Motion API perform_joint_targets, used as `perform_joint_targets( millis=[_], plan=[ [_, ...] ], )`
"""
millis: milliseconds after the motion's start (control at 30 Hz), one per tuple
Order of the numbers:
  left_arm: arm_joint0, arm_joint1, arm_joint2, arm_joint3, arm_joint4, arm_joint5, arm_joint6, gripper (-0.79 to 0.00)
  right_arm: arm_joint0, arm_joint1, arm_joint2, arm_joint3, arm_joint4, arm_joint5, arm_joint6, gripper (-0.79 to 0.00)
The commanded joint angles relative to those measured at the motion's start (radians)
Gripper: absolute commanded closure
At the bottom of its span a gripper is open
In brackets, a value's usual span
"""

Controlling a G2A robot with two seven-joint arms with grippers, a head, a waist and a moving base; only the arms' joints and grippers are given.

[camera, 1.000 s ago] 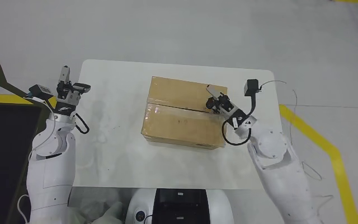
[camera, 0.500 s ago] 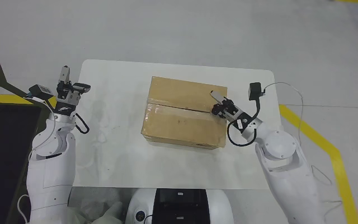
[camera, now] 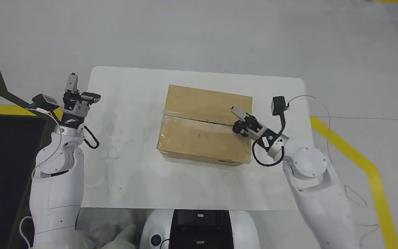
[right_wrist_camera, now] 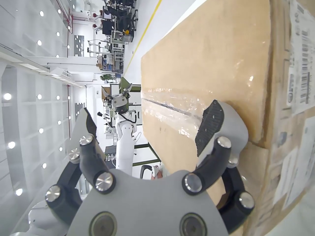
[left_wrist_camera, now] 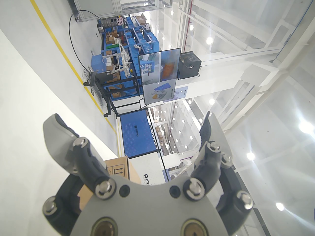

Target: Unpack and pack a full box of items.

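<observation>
A cardboard box (camera: 205, 124) sits on the table (camera: 124, 174), about in the middle. The right gripper (camera: 240, 122) is at the box's right end, one finger (right_wrist_camera: 211, 124) at the top edge beside the taped seam (right_wrist_camera: 167, 104). The left gripper (camera: 83, 88) is over the table's far left corner, well apart.

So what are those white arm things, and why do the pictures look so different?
They are a robot's two arms. One picture looks down from a camera above them; the other two come from little cameras on each wrist. On the white table sits a closed cardboard box, taped along its top. The right tool is open at the box's end, by the tape. The left tool is open too, off to the table's side, pointing up at the hall. Neither holds anything.
</observation>
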Motion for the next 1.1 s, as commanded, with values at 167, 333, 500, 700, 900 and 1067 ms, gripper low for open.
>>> perform_joint_targets(
  millis=[167, 333, 500, 700, 900, 1067],
  plan=[
    [0.000, 0.000, 0.000, 0.000, 0.000, 0.000, 0.000, -0.785, 0.049, -0.007, -0.052, 0.044, 0.024, -0.014, 0.011, -0.785],
    [0.000, 0.000, 0.000, 0.000, 0.000, 0.000, 0.000, -0.785, 0.086, -0.014, -0.087, 0.069, 0.046, -0.028, 0.005, -0.785],
    [0.000, 0.000, 0.000, 0.000, 0.000, 0.000, 0.000, -0.785, 0.102, -0.016, -0.093, 0.093, 0.058, -0.038, -0.008, -0.785],
    [0.000, 0.000, 0.000, 0.000, 0.000, 0.000, 0.000, -0.785, 0.072, -0.007, -0.053, 0.083, 0.053, -0.012, -0.008, -0.785],
    [0.000, 0.000, 0.000, 0.000, 0.000, 0.000, 0.000, -0.785, 0.008, 0.008, 0.022, 0.023, 0.037, 0.011, -0.022, -0.785],
    [0.000, 0.000, 0.000, 0.000, 0.000, 0.000, 0.000, -0.785, -0.061, 0.019, 0.088, -0.023, 0.031, 0.017, -0.040, -0.785]
  ],
)
